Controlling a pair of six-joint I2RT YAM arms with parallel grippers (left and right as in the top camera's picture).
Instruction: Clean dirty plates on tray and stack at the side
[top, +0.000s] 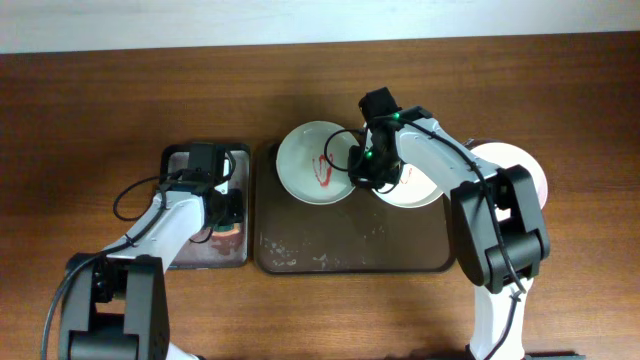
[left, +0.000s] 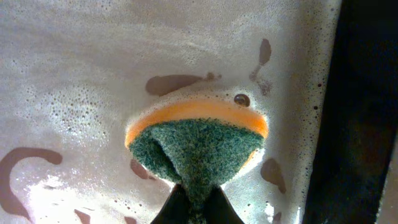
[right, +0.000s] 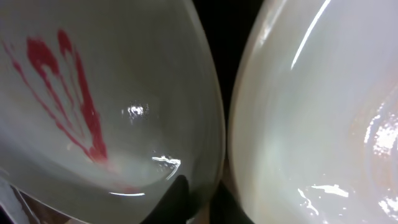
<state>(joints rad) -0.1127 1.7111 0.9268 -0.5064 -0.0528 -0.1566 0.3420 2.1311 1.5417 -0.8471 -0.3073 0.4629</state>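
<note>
A plate with red sauce streaks (top: 305, 160) sits at the back left of the dark brown tray (top: 340, 255). My right gripper (top: 362, 172) is closing on its right rim, one finger inside and one outside. The right wrist view shows this and the streaked plate (right: 93, 93). A second plate (top: 418, 190), with some sauce visible, lies just right of it on the tray and also shows in the right wrist view (right: 311, 112). A third plate (top: 520, 165) lies on the table right of the tray. My left gripper (left: 198, 208) is shut on a green and orange sponge (left: 199, 143).
The sponge rests in foamy water in a small grey metal tray (top: 185, 160) left of the brown tray; my left gripper (top: 225, 210) hangs over it. The brown tray's front half holds only crumbs and smears. Wooden table lies all around.
</note>
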